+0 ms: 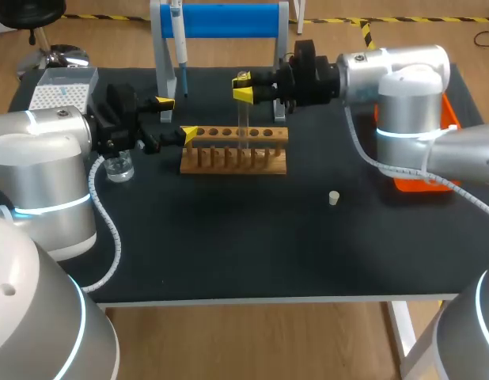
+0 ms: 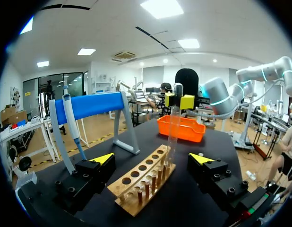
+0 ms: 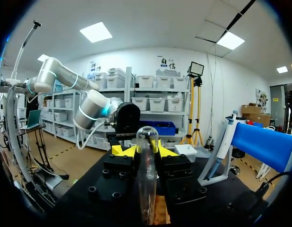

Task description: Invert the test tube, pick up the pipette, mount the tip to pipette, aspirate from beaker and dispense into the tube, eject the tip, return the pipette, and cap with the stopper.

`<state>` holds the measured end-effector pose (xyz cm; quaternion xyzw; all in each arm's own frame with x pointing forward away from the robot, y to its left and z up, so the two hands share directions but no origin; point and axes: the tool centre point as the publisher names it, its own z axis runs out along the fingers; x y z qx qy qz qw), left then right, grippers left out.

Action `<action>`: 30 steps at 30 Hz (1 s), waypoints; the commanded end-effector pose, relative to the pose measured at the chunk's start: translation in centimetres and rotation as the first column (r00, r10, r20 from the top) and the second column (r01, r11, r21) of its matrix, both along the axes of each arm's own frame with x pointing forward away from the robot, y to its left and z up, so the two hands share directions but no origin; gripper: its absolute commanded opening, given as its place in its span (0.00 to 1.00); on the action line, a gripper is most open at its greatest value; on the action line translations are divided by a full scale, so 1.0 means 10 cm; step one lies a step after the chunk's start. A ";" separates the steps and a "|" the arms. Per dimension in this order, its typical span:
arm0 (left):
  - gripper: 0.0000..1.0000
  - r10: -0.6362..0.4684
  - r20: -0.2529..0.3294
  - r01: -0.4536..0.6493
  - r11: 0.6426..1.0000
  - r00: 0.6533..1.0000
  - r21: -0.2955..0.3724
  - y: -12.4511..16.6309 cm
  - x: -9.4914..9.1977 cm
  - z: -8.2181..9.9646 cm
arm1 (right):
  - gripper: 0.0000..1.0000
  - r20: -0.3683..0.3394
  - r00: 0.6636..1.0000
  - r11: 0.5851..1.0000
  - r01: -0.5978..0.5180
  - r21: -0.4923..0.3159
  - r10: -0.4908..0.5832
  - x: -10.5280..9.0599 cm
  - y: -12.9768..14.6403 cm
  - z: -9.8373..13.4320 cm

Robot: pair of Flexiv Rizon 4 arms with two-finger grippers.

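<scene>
- Head view: R gripper [image 1: 243,87] clamped on test tube [image 1: 243,123], upright at rack [image 1: 229,162]; L gripper [image 1: 176,117] open, empty.
- Lift straight, clear rack holes, then rotate wrist slow.

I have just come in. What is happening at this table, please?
The right end effector is shut on a glass test tube, holding it upright, rounded end up, over the wooden rack. The left end effector is open beside the rack's end, holding nothing. The pipette hangs on its stand; the beaker and the stopper are untouched.
</scene>
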<state>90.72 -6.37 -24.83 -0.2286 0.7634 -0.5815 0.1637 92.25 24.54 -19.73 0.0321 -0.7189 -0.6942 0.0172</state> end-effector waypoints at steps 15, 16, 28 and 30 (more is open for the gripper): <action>1.00 0.005 0.002 -0.005 1.000 1.000 0.001 -0.01 -0.01 -0.01 | 0.00 -0.478 0.879 0.996 -0.047 -0.076 0.005 0.06 -0.04 0.01; 1.00 0.005 0.002 -0.005 1.000 1.000 0.001 -0.01 -0.01 -0.01 | 0.00 -0.524 0.852 0.996 -0.044 -0.083 -0.006 0.08 -0.04 -0.01; 1.00 0.005 0.002 -0.005 1.000 1.000 0.001 -0.01 -0.01 -0.01 | 0.00 -0.827 0.561 1.000 0.017 -0.013 -0.021 0.23 -0.21 -0.15; 1.00 0.005 0.002 -0.005 1.000 1.000 0.001 -0.01 -0.01 -0.01 | 0.00 -0.861 0.508 1.000 0.018 -0.009 -0.017 0.25 -0.23 -0.17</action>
